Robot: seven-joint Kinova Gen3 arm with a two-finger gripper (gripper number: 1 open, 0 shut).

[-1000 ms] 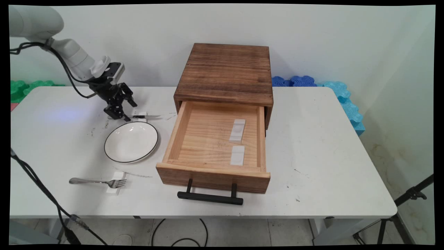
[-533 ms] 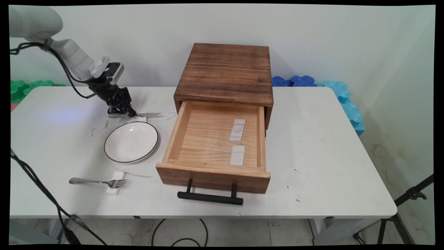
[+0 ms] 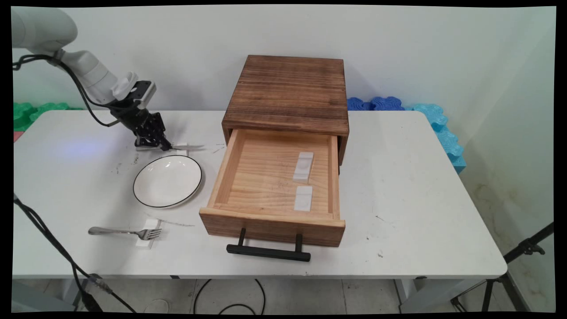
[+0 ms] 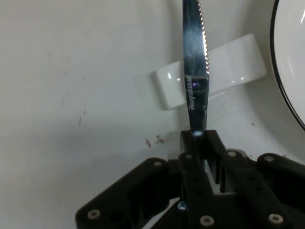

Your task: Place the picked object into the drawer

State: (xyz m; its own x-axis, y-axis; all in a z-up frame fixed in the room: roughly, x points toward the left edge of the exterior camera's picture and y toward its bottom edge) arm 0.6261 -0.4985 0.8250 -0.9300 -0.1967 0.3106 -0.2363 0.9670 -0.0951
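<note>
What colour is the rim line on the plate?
Black, a thin line round the white plate; clearest in the main view.

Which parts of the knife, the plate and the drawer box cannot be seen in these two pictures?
- Knife: its handle is hidden inside the shut pincer in the hand view; the tip is cut off by the top edge.
- Plate: hand view shows only a rim arc, the right edge cuts the rest.
- Wooden box: main view hides its inside, behind the open drawer.
</note>
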